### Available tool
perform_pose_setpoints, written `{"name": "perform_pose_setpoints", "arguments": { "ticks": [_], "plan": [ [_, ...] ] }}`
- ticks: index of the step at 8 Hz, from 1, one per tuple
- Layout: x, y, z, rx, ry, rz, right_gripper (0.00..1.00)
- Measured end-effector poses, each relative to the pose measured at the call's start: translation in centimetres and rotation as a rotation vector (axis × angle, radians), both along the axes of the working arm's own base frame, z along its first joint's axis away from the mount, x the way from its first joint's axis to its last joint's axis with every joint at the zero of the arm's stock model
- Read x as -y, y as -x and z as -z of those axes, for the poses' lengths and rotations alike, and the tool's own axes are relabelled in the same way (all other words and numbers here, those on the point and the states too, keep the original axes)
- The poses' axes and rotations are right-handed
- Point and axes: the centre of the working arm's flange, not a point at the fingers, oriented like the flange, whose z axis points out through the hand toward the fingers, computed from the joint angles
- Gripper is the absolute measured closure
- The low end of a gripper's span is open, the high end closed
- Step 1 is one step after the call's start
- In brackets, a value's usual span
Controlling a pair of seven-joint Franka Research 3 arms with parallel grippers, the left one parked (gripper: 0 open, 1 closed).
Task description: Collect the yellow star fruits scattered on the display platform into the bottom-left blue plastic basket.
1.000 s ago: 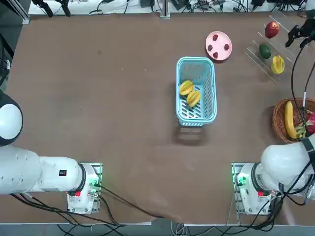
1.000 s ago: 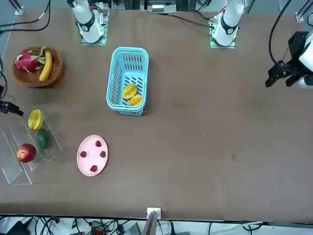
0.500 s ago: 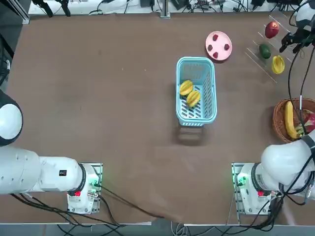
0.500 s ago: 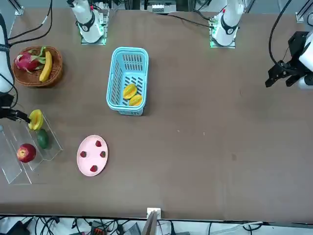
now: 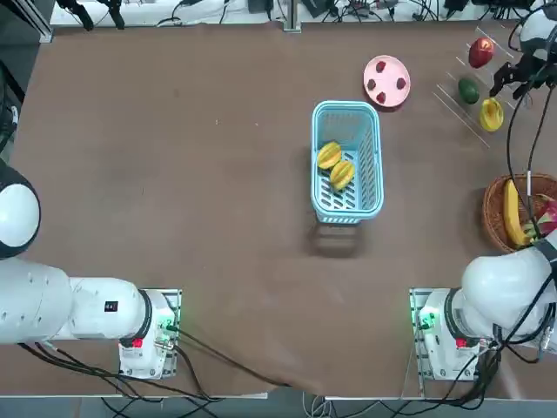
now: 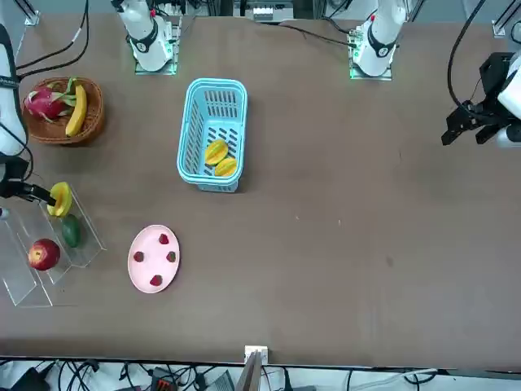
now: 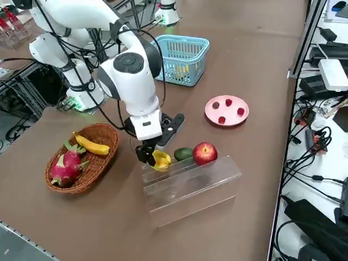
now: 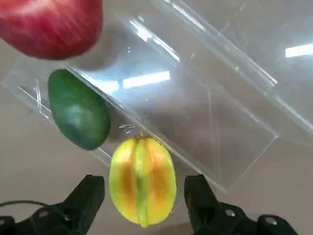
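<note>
One yellow star fruit (image 5: 492, 114) (image 6: 59, 198) (image 7: 161, 159) (image 8: 142, 180) sits on the low step of the clear display platform (image 7: 190, 185) (image 8: 220, 122). My right gripper (image 5: 502, 87) (image 6: 34, 193) (image 7: 148, 156) (image 8: 144, 196) is open, with one finger on each side of that fruit and a small gap at both. Two more star fruits (image 5: 329, 155) (image 5: 342, 174) (image 6: 215, 151) lie inside the blue plastic basket (image 5: 347, 105) (image 6: 216, 82) (image 7: 182, 39) at the table's middle.
A green fruit (image 5: 469, 90) (image 8: 78, 110) and a red apple (image 5: 479, 53) (image 8: 49, 22) share the rack beside the star fruit. A pink plate (image 5: 387, 81) with small red pieces lies nearby. A wicker basket (image 5: 493, 213) holds a banana and a dragon fruit.
My right gripper has moved down over the rack, and now straddles the star fruit. Its fingers stay open.
</note>
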Motion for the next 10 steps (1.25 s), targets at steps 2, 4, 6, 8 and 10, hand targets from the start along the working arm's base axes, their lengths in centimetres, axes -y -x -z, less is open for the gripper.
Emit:
{"name": "perform_pose_setpoints", "arguments": {
  "ticks": [2,4,6,8,10],
  "plan": [
    [0.7,1.2,1.1,-0.021,-0.01,0.018,0.0],
    [0.8,1.9,2.4,-0.011,-0.005,0.024,0.0],
    [0.5,2.0,2.9,0.006,0.001,0.021,0.0],
    [0.1,1.7,2.7,0.016,0.001,0.015,0.0],
    [0.1,1.7,2.7,0.018,0.001,0.013,0.03]
  ]
}}
